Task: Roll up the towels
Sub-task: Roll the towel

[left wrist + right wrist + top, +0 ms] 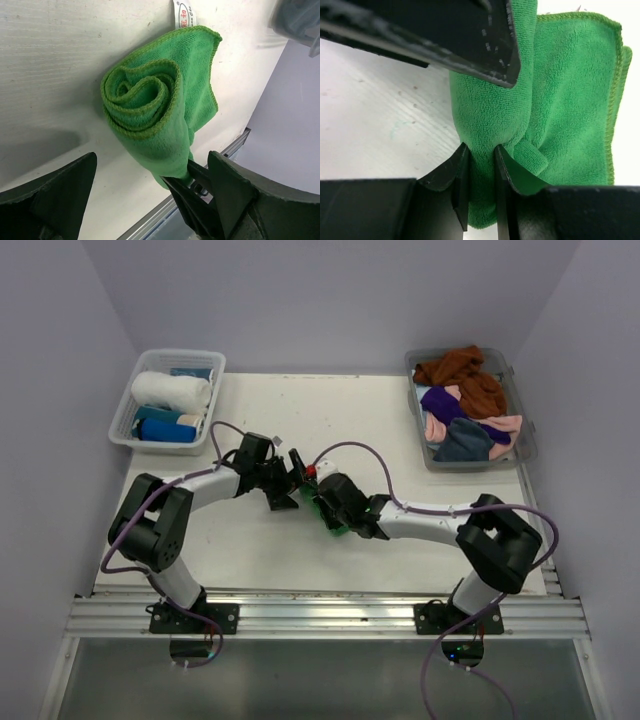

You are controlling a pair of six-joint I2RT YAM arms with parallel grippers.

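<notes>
My R fingers [455, 175] pinch the rolled green towel [150, 110] at its end; L fingers [50, 195] spread wide, roll's axis pointing btwn them, nr desk [250, 552] centre.

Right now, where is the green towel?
In the top view the green towel is rolled, midway across the table, pinched by the right gripper, open left gripper beside it.

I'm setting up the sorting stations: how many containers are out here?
2: a white basket far left with rolled towels, a clear tub far right with loose ones. None seems hidden.
</notes>
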